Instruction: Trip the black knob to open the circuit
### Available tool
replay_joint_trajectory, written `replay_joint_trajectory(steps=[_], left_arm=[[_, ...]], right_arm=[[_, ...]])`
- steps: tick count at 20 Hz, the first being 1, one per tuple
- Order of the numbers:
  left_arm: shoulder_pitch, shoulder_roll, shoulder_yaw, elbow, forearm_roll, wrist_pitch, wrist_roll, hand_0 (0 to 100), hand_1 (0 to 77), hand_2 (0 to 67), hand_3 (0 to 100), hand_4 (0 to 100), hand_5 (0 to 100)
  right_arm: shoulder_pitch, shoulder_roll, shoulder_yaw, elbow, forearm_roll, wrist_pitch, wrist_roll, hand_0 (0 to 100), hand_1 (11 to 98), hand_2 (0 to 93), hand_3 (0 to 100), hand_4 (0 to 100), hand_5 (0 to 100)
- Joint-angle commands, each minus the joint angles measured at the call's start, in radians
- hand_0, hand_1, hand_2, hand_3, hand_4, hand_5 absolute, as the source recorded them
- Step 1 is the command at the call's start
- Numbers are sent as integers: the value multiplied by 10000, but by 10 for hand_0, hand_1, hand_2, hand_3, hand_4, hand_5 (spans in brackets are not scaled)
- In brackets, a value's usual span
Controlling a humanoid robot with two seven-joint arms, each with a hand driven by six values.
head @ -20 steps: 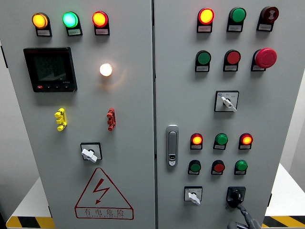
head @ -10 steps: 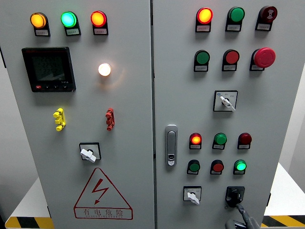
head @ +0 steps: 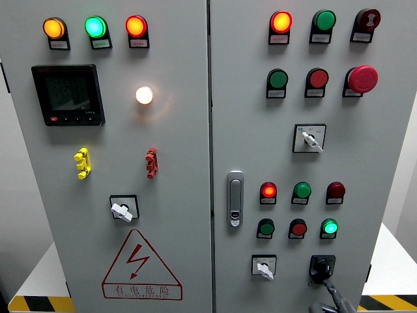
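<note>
while the small black rotary knob [head: 322, 267] sits in its square black bezel at the lower right of the right-hand grey steel cabinet door [head: 384, 156], the lamps above it tell the story. a second ago the round red indicator lamp at the right end of the middle lamp row [head: 335, 190] glowed bright; half a second ago it had gone dark, and it is dark now. over the same span the round green lamp in the row just below it [head: 330, 227] went from dull to lit, and it shines now. the red lamp at the left end of that upper row [head: 268, 190] glows as it did.

that swap reads as the circuit having opened, so i judge the knob tripped and the task about done.

the right hand [head: 332, 301] comes in at the bottom edge right of the middle, with one grey finger [head: 331, 291] reaching up to the knob's lower edge, touching or just short of it; i cannot tell which. so little of the hand shows that i cannot tell whether the fingers are spread, pressed together or pinching. it sits in nearly the same place as a second ago. the left hand is out of view.

the white-handled selector switch [head: 264, 267] beside the knob looks unmoved.
</note>
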Motion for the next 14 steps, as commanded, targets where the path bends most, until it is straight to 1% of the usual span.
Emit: replay_joint_trajectory(steps=[1,2,3,6,7,8,9,11,14], left_arm=[[-4,0,0,0,0,0,1,0,31,129,214,67,16],[-4,0,0,0,0,0,1,0,31,129,214,67,16],[-4,0,0,0,0,0,1,0,31,129,214,67,16],[-4,0,0,0,0,0,1,0,30,129,214,67,16],[-4,0,0,0,0,0,1,0,31,129,214,67,16],[-4,0,0,0,0,0,1,0,31,129,214,67,16],[-4,0,0,0,0,0,1,0,31,129,214,67,16],[-4,0,0,0,0,0,1,0,31,129,214,67,16],[-4,0,0,0,0,0,1,0,32,129,214,67,16]], right_arm=[[-6,-5,42,0,14,-10,5,1000,689,62,948,1000,1000],[-6,-5,57,0,-2,-10,5,1000,688,63,948,1000,1000],[-6,-21,57,15,-2,-25,5,1000,688,63,949,1000,1000],[-22,-21,88,31,-2,-40,5,1000,687,63,949,1000,1000],[-37,-51,103,31,-2,-41,5,1000,688,63,949,1000,1000],[-67,-67,149,46,-2,-41,5,1000,689,63,949,1000,1000],[-68,-67,165,61,-2,-41,5,1000,689,63,949,1000,1000],[-129,-97,195,107,-2,-41,5,1000,685,64,950,1000,1000],[-205,-97,318,168,-2,-41,5,1000,684,64,951,1000,1000]])
